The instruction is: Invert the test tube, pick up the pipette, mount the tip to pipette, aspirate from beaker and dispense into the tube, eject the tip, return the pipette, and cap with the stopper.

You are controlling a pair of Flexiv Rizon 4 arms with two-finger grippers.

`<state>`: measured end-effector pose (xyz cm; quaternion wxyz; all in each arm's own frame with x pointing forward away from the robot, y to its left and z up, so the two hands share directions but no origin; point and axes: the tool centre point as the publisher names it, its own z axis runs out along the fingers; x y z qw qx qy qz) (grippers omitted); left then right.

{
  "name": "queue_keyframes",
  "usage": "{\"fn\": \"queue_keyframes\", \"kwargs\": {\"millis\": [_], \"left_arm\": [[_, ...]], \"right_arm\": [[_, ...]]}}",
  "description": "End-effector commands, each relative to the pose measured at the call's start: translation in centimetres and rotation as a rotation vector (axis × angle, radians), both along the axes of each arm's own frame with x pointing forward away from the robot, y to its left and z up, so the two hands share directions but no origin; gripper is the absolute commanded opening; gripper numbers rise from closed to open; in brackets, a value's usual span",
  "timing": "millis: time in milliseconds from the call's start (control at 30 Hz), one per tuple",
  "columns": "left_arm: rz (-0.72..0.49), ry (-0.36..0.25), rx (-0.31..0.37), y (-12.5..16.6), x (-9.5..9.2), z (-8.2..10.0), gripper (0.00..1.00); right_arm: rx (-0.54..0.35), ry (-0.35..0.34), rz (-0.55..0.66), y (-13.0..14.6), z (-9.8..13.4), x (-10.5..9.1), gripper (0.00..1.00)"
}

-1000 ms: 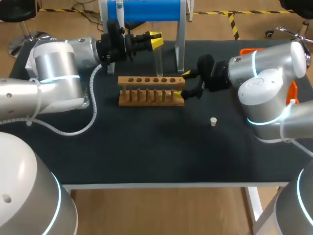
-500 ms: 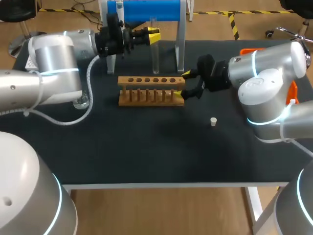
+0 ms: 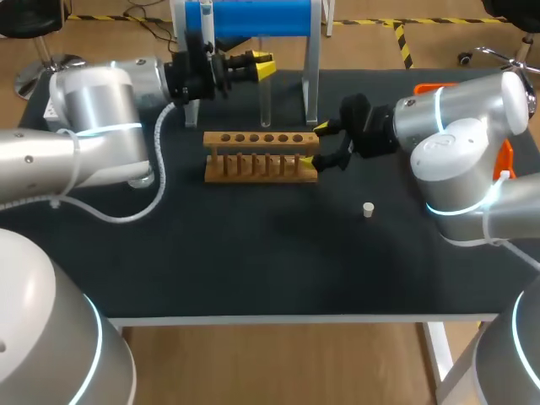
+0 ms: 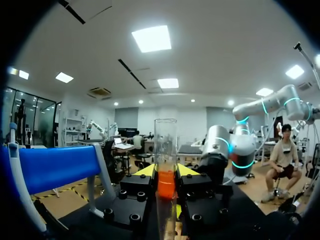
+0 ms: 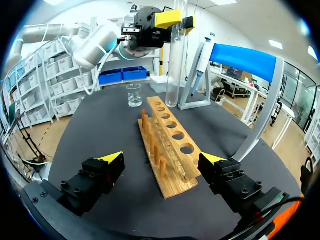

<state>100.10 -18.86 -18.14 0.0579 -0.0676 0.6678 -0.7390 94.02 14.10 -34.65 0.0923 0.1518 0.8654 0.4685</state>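
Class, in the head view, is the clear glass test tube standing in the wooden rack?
No, the left gripper grips the clear glass test tube behind the wooden rack, whose holes are empty.

Head view looks down from behind; close wrist views face each other, sharing the test tube [image 4: 165, 145].

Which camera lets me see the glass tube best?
The left wrist view: the test tube stands close up, pinched in the left hand. The right wrist view shows it farther off, beyond the rack; the head view shows it small.
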Motion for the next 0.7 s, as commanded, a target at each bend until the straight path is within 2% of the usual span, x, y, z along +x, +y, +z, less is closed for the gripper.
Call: {"fn": "queue_keyframes", "kwargs": {"millis": [33,200,367,700], "left_arm": [[0.065,-0.001,0.009,-0.1,-0.9,0.2,0.00],[0.117,0.002,0.035,-0.1,-1.2,0.1,0.00],[0.142,-0.013,0.021,-0.1,-1.3,-0.1,0.00],[0.142,-0.020,0.001,-0.3,-0.2,-1.2,0.00]], "right_arm": [[-0.001,0.000,0.001,-0.1,0.0,0.0,1.00],[-0.001,0.000,0.001,-0.1,0.0,0.0,1.00],[-0.001,0.000,0.001,-0.1,0.0,0.0,1.00],[-0.001,0.000,0.001,-0.1,0.0,0.0,1.00]]}}
